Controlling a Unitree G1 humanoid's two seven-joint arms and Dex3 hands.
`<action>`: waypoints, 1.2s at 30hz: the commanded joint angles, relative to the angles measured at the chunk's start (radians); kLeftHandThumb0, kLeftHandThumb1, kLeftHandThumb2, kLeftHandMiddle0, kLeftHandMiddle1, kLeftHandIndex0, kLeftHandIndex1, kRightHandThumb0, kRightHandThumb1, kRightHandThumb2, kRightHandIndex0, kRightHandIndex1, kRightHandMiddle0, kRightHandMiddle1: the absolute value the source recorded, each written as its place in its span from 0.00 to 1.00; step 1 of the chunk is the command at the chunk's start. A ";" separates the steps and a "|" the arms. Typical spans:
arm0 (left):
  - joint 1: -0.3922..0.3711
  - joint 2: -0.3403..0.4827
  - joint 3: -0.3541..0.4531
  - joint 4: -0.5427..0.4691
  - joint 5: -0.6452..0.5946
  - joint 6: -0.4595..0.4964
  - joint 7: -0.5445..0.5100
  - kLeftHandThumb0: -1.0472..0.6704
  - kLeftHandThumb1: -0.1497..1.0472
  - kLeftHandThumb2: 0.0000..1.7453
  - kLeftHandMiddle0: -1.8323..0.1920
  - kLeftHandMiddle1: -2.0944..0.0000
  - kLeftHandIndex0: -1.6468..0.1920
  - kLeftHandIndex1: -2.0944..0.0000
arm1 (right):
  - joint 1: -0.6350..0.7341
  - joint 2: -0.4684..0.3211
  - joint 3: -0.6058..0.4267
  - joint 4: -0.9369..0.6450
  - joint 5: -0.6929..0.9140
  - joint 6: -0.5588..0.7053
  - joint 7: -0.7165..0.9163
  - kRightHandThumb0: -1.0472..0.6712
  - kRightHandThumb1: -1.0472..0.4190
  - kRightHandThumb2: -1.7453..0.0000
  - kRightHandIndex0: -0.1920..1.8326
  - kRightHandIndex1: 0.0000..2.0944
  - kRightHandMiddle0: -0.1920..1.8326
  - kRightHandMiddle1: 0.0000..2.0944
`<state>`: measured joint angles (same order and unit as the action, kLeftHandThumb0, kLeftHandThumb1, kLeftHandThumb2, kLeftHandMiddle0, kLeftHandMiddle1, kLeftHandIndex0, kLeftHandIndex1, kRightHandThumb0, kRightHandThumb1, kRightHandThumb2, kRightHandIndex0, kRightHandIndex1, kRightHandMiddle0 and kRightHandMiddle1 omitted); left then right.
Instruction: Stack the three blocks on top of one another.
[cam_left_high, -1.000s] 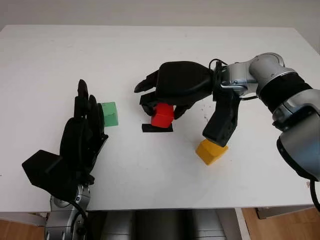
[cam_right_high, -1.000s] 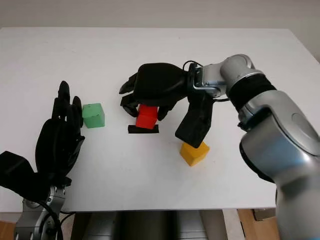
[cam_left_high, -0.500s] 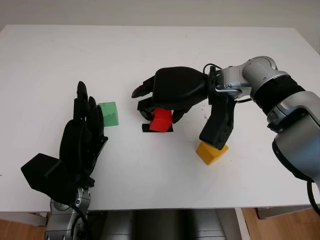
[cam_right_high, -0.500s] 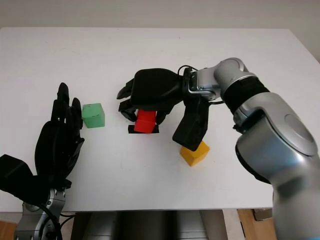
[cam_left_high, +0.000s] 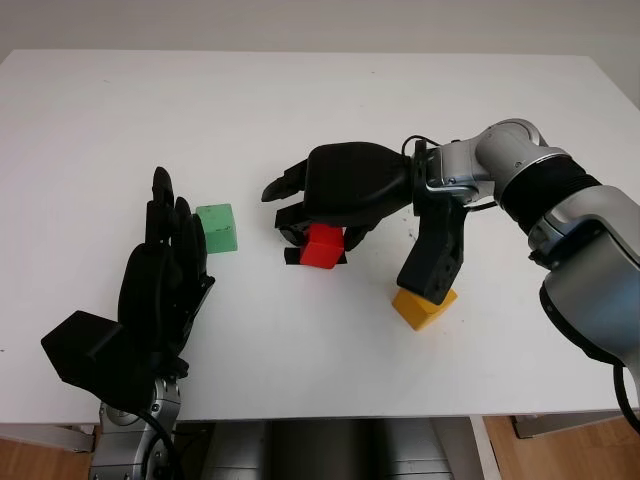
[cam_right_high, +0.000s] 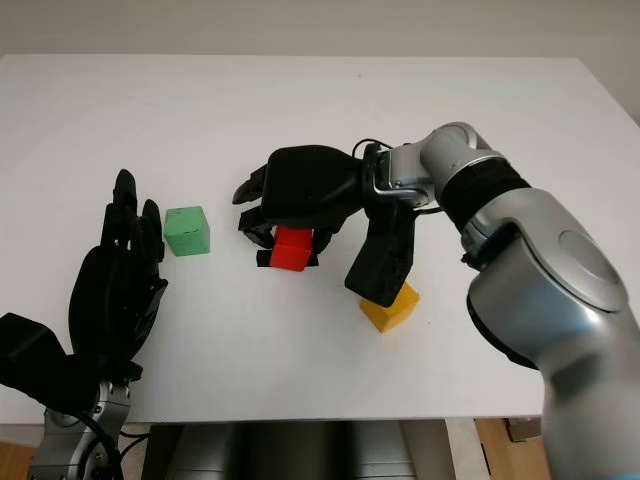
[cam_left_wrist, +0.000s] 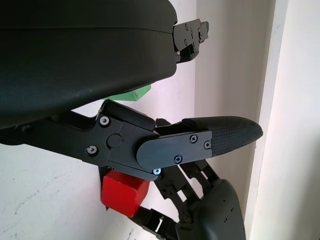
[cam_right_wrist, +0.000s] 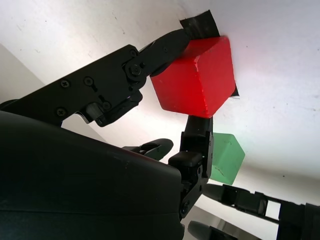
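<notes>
The red block (cam_left_high: 322, 246), a matte cube with slightly rounded edges, was held just above a black strip of tape (cam_left_high: 296, 258) near the middle of the smooth white table (cam_left_high: 300, 100). The right hand (cam_left_high: 318, 222), a glossy black shell with jointed, screw-fastened fingers (cam_right_wrist: 165, 47), was closed around the red block, one fingertip pressed to its upper edge and another against its far face. The green block (cam_left_high: 217, 227), also a cube, lay well left of the red block, and the yellow block (cam_left_high: 423, 305), turned at an angle, lay to its lower right under the right wrist. The left hand (cam_left_high: 160, 285) was open, holding nothing, just beside the green block.
</notes>
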<state>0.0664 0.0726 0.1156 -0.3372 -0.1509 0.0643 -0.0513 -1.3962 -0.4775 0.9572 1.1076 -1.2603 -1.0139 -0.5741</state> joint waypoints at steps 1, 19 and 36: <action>0.006 -0.007 -0.004 -0.018 0.003 -0.003 0.004 0.16 1.00 0.33 1.00 0.98 1.00 0.98 | -0.003 0.006 0.010 0.004 -0.007 0.008 -0.019 0.36 0.11 0.97 0.33 0.02 0.36 0.60; 0.000 -0.002 -0.004 -0.020 0.008 0.002 0.009 0.16 1.00 0.33 1.00 0.98 1.00 0.98 | -0.016 0.017 0.057 0.012 -0.045 0.044 -0.049 0.28 0.12 0.97 0.29 0.02 0.31 0.63; -0.015 -0.004 0.004 0.004 -0.003 0.000 0.008 0.15 1.00 0.32 0.99 0.97 0.99 0.98 | -0.033 0.000 0.053 0.028 -0.031 0.038 -0.042 0.19 0.13 0.97 0.14 0.01 0.08 0.12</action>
<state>0.0607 0.0727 0.1161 -0.3330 -0.1492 0.0670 -0.0434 -1.4050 -0.4608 1.0275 1.1321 -1.3095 -0.9633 -0.6231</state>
